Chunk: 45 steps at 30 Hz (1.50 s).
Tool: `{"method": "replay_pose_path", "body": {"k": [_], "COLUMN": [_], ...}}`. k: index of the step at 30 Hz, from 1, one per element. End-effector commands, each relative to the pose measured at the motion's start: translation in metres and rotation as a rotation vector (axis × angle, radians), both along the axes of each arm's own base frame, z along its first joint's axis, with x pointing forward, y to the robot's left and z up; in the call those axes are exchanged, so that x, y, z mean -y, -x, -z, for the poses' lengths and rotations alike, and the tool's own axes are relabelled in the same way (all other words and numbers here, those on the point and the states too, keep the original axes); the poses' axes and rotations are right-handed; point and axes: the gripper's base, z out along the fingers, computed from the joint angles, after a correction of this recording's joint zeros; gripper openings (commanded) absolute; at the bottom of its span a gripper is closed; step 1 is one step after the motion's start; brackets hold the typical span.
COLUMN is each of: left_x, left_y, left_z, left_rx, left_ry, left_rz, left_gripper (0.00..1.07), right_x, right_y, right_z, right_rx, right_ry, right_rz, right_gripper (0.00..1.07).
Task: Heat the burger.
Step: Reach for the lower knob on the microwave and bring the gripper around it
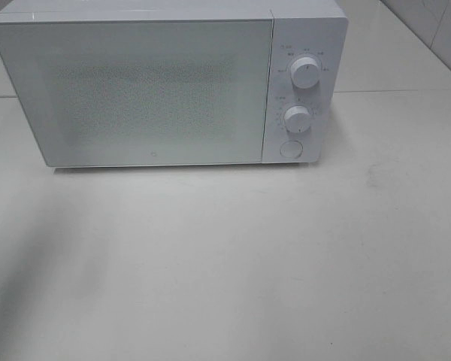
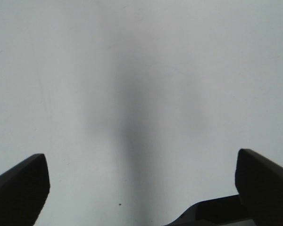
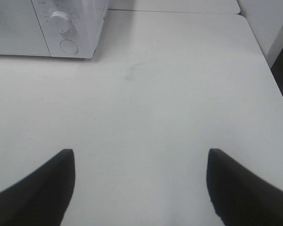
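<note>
The burger is out of view in all three views. A white microwave [image 1: 158, 90] stands at the back of the table with its door shut, and the frosted door panel shows nothing of the inside. My left gripper [image 2: 140, 162] is open over bare white tabletop, with nothing between its dark fingers. My right gripper [image 3: 140, 155] is also open and empty above the table, in front of and to the right of the microwave's control-panel corner [image 3: 75, 23]. Only a small dark tip of my left gripper shows at the left edge of the exterior high view.
The microwave's panel carries two white knobs [image 1: 306, 71] [image 1: 297, 119] and a round button [image 1: 290, 148]. The white table [image 1: 233, 263] stretches in front of it. Its right edge [image 3: 273, 84] drops to dark floor. A tiled wall [image 1: 436, 30] lies at the back right.
</note>
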Motion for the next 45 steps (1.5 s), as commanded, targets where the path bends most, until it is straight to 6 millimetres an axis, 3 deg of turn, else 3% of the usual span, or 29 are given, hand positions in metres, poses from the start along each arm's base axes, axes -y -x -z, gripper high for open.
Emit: {"method": "replay_pose_path", "body": {"k": [1,6,9,11,16,30,39,45], "left_x": [-0.008,-0.023,-0.025,-0.026,-0.027,-0.027,-0.028,-0.029], "left_y": [0.007,0.027,0.043,0.063,0.079,0.108,0.125,0.140], "left_z": [-0.004,-0.015,-0.009,0.008,0.022,0.050,0.053,0.043], "left_rx": [-0.013,0.031,0.047,0.043,0.037,0.098,0.081,0.198], "left_ry": [0.002,0.013,0.012,0.010,0.011,0.022,0.013,0.023], "left_rz": [-0.017,-0.075,-0.086,-0.089,-0.090,-0.101,-0.093,-0.091], "left_gripper": [1.01,1.01,1.00,1.00,1.00,1.00,1.00,1.00], "right_x": [0.000,0.000,0.000,0.000,0.000,0.000,0.000,0.000], "right_y": [0.003,0.003,0.003,0.003,0.003,0.003,0.003,0.003], "right_z": [0.000,0.000,0.000,0.000,0.000,0.000,0.000,0.000], "right_rx": [0.036,0.036,0.036,0.036,0.036,0.036,0.036,0.036], "right_ry": [0.006,0.006,0.006,0.006,0.006,0.006,0.006,0.006], "right_rz": [0.001,0.001,0.001,0.001,0.001,0.001,0.001,0.001], "right_gripper": [0.74,0.74,0.74,0.74,0.74,0.74,0.74,0.74]}}
